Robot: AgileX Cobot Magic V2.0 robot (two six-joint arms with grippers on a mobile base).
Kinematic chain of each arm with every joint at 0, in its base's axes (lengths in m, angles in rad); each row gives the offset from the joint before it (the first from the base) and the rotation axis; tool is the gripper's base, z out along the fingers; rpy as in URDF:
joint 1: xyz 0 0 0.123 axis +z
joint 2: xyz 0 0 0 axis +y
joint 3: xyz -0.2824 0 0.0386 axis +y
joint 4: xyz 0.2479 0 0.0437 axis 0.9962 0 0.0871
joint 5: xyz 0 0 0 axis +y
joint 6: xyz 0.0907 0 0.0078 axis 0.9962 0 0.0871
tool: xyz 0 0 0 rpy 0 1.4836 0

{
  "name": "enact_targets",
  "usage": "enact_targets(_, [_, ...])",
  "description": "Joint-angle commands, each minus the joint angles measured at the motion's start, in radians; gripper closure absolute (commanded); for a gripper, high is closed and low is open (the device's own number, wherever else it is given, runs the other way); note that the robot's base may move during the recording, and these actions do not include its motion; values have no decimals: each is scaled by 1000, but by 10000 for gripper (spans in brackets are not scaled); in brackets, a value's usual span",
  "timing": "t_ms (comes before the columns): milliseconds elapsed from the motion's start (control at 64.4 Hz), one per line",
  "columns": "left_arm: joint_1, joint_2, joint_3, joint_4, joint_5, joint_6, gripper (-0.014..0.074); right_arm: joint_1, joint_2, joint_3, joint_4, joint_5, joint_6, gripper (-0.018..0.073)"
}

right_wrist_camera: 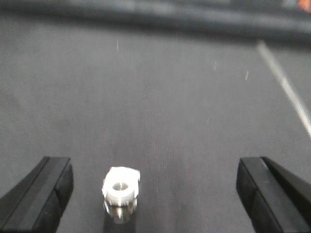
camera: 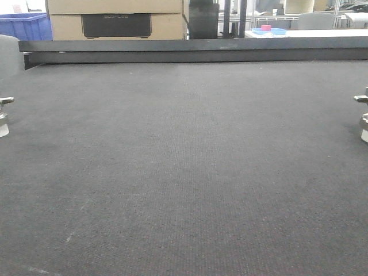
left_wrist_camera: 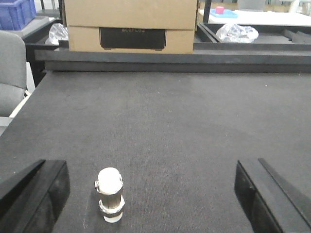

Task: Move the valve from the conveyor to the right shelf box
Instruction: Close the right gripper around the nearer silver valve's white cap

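Left wrist-mounted: valve (left_wrist_camera: 111, 195) on conveyor (left_wrist_camera: 175, 121) before cardboard box (left_wrist_camera: 131, 19); left tool (left_wrist_camera: 153, 194), right tool (right_wrist_camera: 154, 194) spread apart.

This has the look of a factory-style workshop or test lab. Straight ahead of the left gripper (left_wrist_camera: 153, 196), out beyond its jaws, the conveyor (left_wrist_camera: 170, 121) of dark woven matting stretches to a black metal rail (left_wrist_camera: 170, 56). Behind that rail sit stacked cardboard boxes (left_wrist_camera: 131, 12). Ahead and left of the jaws are a blue plastic crate (left_wrist_camera: 17, 12) and a grey chair (left_wrist_camera: 10, 73); ahead and right, a crumpled plastic bag (left_wrist_camera: 236, 33) and a white bench (left_wrist_camera: 272, 18).
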Motion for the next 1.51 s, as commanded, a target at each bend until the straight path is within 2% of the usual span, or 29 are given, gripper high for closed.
enact_targets(0, [-6,2,-9,-6,-8,-4,-3,13,135,-136,-5,137,-38,-10])
enact_targets(140, [-6,2,-9,-6,-8,-4,-3,41,338,-308,-4,343,-46,-10])
enact_targets(233, [-6,2,-9,-6,-8,-4,-3,47,440,-364,-2,410,-46,-10])
enact_targets(481, [-6,2,-9,-6,-8,-4,-3,52,637,-372,83,421,-53,-10])
enact_targets(807, [-6,2,-9,-4,-8,-4,-3,48,805,-372,77,371,-53,-10])
enact_targets(947, [-6,2,-9,-4,-8,-4,-3,48,855,-372,38,371,-53,-10])
enact_targets(1335, [-6,2,-9,-4,-3,-4,-3,48,896,-372,32,341,-53,-8])
enact_targets(1412, [-6,2,-9,-4,-3,-4,-3,48,896,-372,32,341,-53,32])
enact_targets(1490, [-6,2,-9,-4,-1,-4,-3,48,896,-372,32,341,-53,130])
